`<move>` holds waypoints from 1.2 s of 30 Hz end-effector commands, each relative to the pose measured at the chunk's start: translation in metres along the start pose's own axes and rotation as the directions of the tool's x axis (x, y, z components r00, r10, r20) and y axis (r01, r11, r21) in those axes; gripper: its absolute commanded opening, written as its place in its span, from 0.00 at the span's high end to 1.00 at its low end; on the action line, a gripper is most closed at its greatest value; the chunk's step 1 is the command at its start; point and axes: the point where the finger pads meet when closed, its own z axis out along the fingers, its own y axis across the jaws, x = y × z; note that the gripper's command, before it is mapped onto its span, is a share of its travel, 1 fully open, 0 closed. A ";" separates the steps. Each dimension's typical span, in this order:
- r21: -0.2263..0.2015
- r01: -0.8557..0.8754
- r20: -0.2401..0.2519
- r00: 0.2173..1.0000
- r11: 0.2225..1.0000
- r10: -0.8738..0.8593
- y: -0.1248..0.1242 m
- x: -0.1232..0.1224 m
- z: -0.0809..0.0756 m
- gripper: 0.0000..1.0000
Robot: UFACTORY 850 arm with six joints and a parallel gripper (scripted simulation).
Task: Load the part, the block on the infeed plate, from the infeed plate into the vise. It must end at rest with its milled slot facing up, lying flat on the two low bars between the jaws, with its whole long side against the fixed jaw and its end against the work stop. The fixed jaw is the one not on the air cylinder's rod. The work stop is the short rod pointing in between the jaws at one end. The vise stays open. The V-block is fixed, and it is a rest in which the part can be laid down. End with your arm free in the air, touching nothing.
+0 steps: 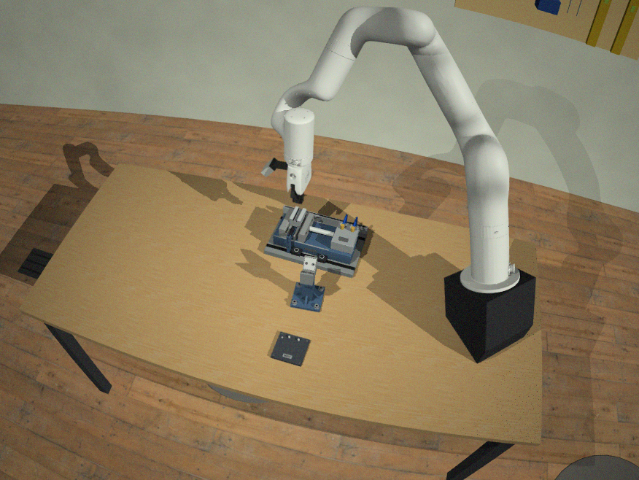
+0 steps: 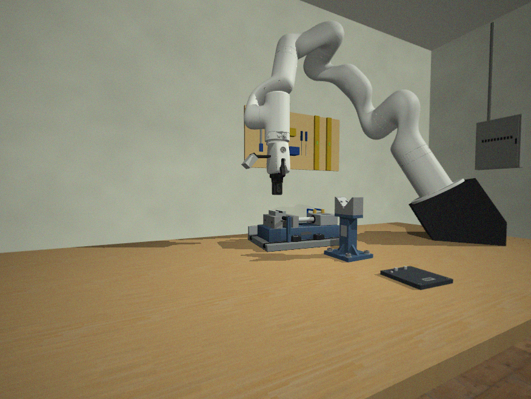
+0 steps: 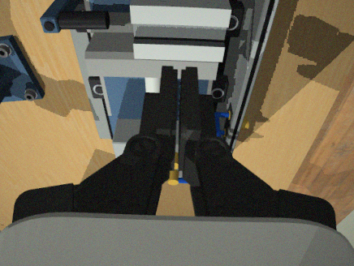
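Grey part lies flat in the vise, dark slot up; beside the fixed jaw.

Lighting: rather dim, uneven, no glare. Several sources: arm throws multiple overlapping hard-edged shadows across table, floor and far wall. Top view: strong barrel distortion, table edges and floorboards bowed toward frame borders. Exterior view: straight lines, near table surface slightly soft. Wrist view: coarse, blocky edges; closed gripper dark, detail lost in black; vise unevenly lit.
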 end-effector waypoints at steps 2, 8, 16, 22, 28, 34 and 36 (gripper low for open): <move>0.000 0.000 -0.002 1.000 1.000 0.000 0.000 0.001 -0.001 1.00; 0.000 0.000 -0.002 1.000 1.000 0.000 0.000 0.001 -0.001 1.00; 0.000 0.000 -0.002 1.000 1.000 0.000 0.000 0.001 -0.001 1.00; 0.000 0.000 -0.002 1.000 1.000 0.000 0.009 0.000 -0.001 1.00; -0.002 -0.001 -0.004 1.000 1.000 0.001 0.045 -0.002 -0.001 1.00; -0.002 -0.001 -0.004 1.000 1.000 0.001 0.045 -0.002 -0.001 1.00; -0.002 -0.001 -0.004 1.000 1.000 0.001 0.045 -0.002 -0.001 1.00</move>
